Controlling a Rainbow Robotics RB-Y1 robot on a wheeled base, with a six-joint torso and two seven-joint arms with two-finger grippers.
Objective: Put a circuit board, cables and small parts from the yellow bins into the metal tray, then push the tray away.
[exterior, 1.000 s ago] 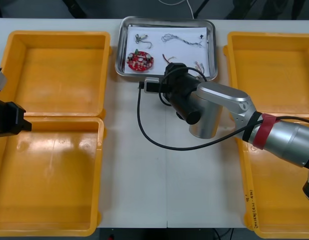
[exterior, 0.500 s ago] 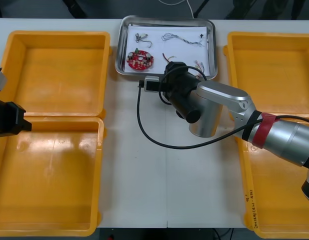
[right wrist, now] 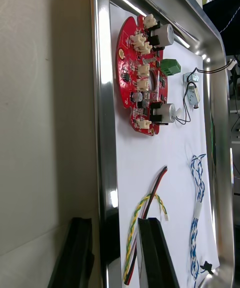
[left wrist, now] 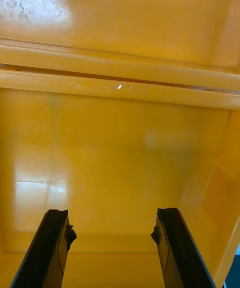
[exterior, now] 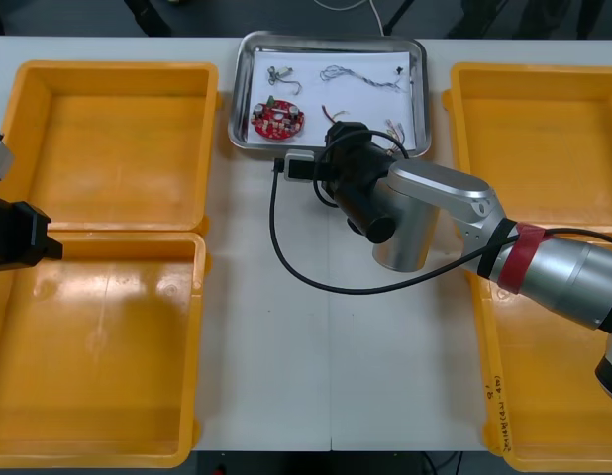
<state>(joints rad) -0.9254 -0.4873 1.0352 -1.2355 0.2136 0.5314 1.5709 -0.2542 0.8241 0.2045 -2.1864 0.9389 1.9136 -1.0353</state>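
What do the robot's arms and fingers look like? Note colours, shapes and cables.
The right arm is silver cylinders with a red band, a black wrist and a looping black cable. The left arm looks like a black block. The right fingers and left fingers are flat black bars.

Four yellow bins point(exterior: 113, 67). One tray point(exterior: 331, 38). One round red board point(exterior: 277, 120). One blue-and-white cable point(right wrist: 199, 188), one red-and-yellow cable point(right wrist: 131, 238). One small metal part point(right wrist: 191, 93). One tiny dark piece point(right wrist: 205, 267), kind unclear.
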